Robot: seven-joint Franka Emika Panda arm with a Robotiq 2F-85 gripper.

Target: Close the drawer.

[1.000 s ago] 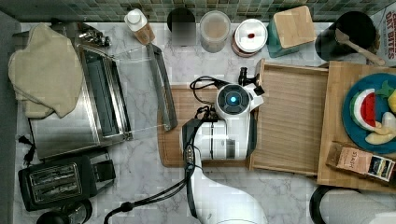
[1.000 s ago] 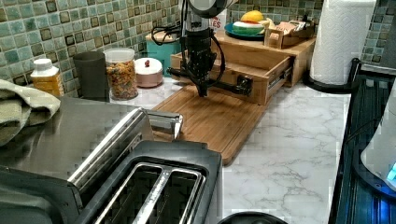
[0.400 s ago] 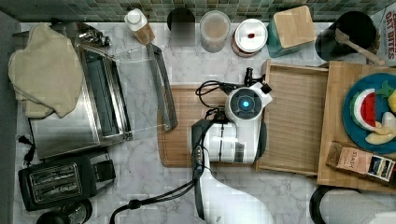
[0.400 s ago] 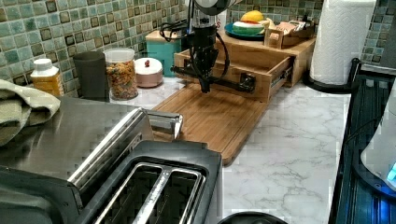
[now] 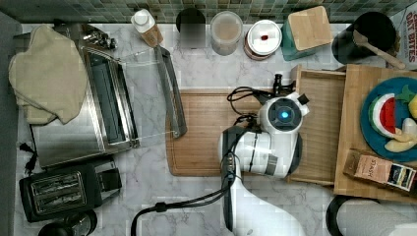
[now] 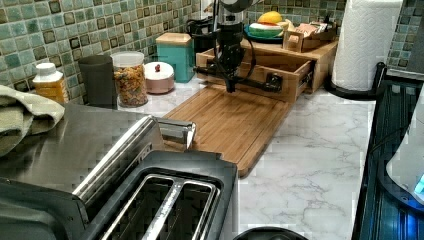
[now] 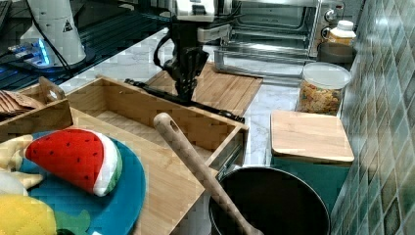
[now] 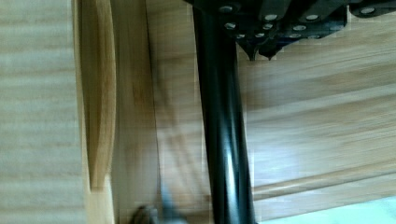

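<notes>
The drawer (image 5: 324, 123) is a shallow light-wood tray standing partly out of the pale wooden cabinet (image 5: 356, 98) on the top view's right. Along its front runs a black handle bar (image 8: 222, 121). In the left view the drawer front (image 6: 260, 75) sits at the far end of the cutting board. My gripper (image 6: 230, 87) points straight down, shut, and rests against the handle from the cutting-board side. The right view has the gripper (image 7: 185, 95) just beyond the drawer's front wall (image 7: 147, 110). In the top view the arm's wrist (image 5: 282, 115) covers it.
A darker bamboo cutting board (image 5: 206, 132) lies in front of the drawer. A toaster oven (image 5: 105, 103) stands with its door open at the top view's left, a toaster (image 5: 59, 191) below it. Jars (image 5: 226, 32), a teal box (image 5: 307, 29) and a black pot (image 5: 366, 32) line the tiled wall.
The arm has moved toward the top view's right. The drawer has slid further into the cabinet with it, baring more of the cutting board.
</notes>
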